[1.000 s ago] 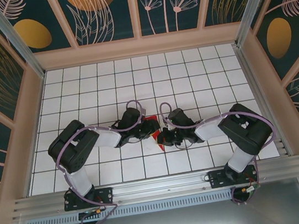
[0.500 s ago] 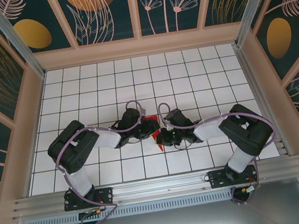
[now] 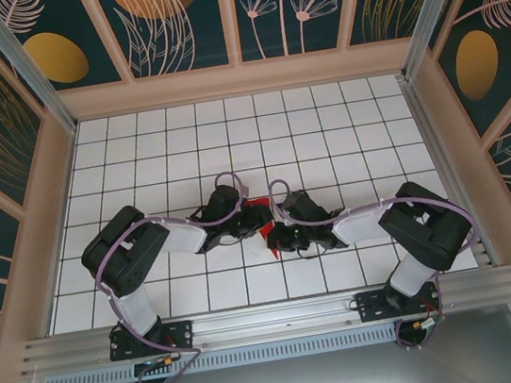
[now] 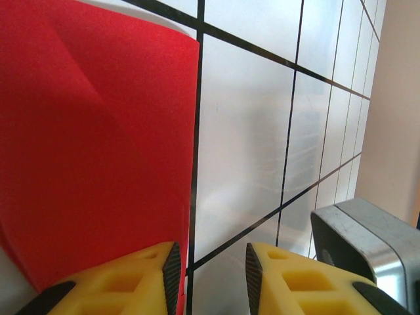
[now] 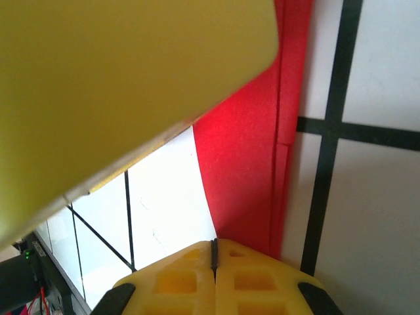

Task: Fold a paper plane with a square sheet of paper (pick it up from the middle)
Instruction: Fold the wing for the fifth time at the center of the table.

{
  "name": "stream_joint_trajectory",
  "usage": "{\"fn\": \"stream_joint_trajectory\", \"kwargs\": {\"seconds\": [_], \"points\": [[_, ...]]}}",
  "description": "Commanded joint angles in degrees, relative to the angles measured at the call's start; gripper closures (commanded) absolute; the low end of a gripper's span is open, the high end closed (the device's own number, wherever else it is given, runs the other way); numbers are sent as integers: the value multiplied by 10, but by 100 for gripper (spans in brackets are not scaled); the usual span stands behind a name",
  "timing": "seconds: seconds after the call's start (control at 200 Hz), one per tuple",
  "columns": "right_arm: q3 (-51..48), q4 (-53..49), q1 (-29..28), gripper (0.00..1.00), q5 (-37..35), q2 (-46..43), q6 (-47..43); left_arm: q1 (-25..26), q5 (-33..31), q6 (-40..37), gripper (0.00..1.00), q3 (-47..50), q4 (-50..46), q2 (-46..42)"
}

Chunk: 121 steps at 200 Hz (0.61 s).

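The red sheet of paper (image 3: 260, 208), partly folded, lies on the white tiles between the two arms. In the left wrist view the paper (image 4: 98, 144) covers the left side with a slanting crease. My left gripper (image 4: 210, 262) is open, its left fingertip (image 4: 172, 266) over the paper's right edge and only bare tile in the gap. In the right wrist view a narrow folded strip of the paper (image 5: 246, 164) runs down to my right gripper (image 5: 213, 248), which is shut with its tips at the paper's lower end. Whether paper is pinched there I cannot tell.
Both wrists meet at the table's middle, the left gripper (image 3: 256, 220) and the right gripper (image 3: 277, 237) almost touching. A blurred yellow finger of the left gripper (image 5: 118, 85) hangs close over the right wrist camera. Raised walls (image 3: 64, 180) ring the tiled floor.
The right arm has crept slightly left and toward the paper. The left arm and the paper have hardly moved, and neither gripper's jaws have visibly changed.
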<state>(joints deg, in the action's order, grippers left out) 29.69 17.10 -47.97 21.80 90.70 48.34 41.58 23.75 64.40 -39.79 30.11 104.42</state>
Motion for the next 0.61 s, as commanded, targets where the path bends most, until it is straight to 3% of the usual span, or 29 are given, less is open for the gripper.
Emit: {"fn": "stream_joint_trajectory", "kwargs": {"seconds": [0.0,0.385,0.6], "points": [[-36,-91,-23,93,14,-11,-5,-3,-52,-9,65,8,-77,38],[-104,-80,-41,92,31,-74,19,-4,-53,-11,65,12,-76,37],[-74,-152,-48,92,-7,-112,-1,-4,-50,-11,65,13,-74,36]]}}
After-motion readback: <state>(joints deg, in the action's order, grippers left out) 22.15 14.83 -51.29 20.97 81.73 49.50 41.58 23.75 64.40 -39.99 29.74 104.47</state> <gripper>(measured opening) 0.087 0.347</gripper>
